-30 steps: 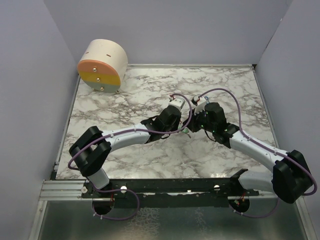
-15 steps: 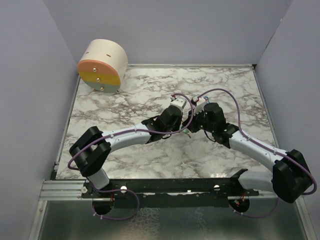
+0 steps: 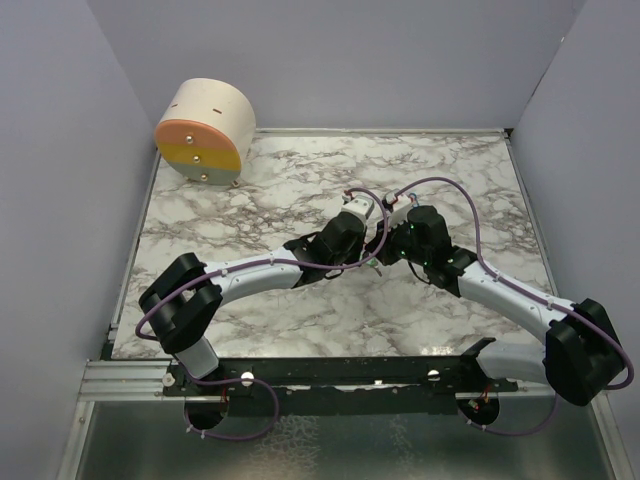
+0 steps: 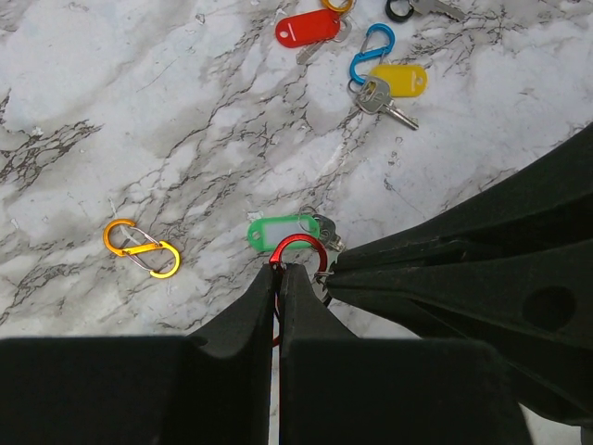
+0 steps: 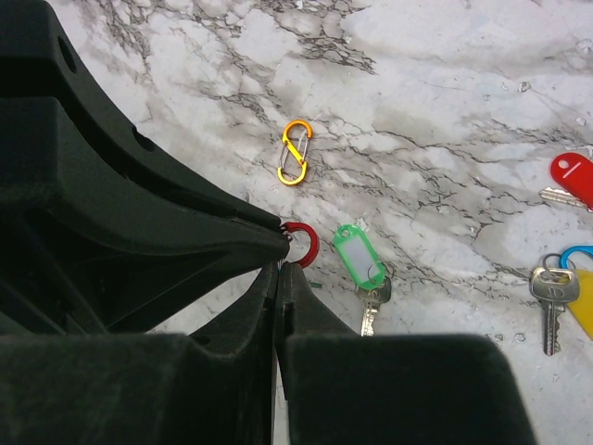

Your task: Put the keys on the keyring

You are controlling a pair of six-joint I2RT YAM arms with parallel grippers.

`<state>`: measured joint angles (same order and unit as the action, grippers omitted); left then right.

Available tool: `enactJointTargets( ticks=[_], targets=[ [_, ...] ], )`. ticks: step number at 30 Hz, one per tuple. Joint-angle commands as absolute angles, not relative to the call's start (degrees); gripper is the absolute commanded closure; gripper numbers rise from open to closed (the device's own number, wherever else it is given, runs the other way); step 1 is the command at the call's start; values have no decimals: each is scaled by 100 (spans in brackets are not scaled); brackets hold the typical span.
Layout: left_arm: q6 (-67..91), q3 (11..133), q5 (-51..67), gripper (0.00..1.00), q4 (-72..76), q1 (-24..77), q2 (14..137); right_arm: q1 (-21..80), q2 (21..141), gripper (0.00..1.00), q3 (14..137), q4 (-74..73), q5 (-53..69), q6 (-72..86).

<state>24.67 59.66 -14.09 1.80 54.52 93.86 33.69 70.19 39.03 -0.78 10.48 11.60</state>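
Observation:
The keyring is a red carabiner, raised a little above the marble. My left gripper is shut on one end of it. My right gripper is shut too, tip to tip with the left at the carabiner's free end, with a small wire ring showing at its tip. What hangs from that ring is hidden. A green-tagged key lies on the table just beyond. Red-tagged and yellow-tagged keys lie farther off.
An orange S-shaped carabiner lies to one side and a blue carabiner lies by the yellow tag. A round white cabinet sits at the table's back left corner. Grey walls close in three sides of the table.
The left wrist has crept slightly; the right has stayed still. The grips are unchanged.

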Motion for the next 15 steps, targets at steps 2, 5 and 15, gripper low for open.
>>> enactJointTargets(
  ticks=[2, 5, 15],
  targets=[
    [2395, 6113, -1279, 100, 198, 5494, 9348, 3410, 7002, 99, 3970, 140, 847, 1081],
    [2391, 6106, -1283, 100, 199, 5502, 9320, 3400, 6996, 99, 3958, 141, 829, 1089],
    [2381, 6094, -1283, 100, 209, 5511, 9271, 3408, 7035, 99, 3965, 149, 822, 1100]
  ],
)
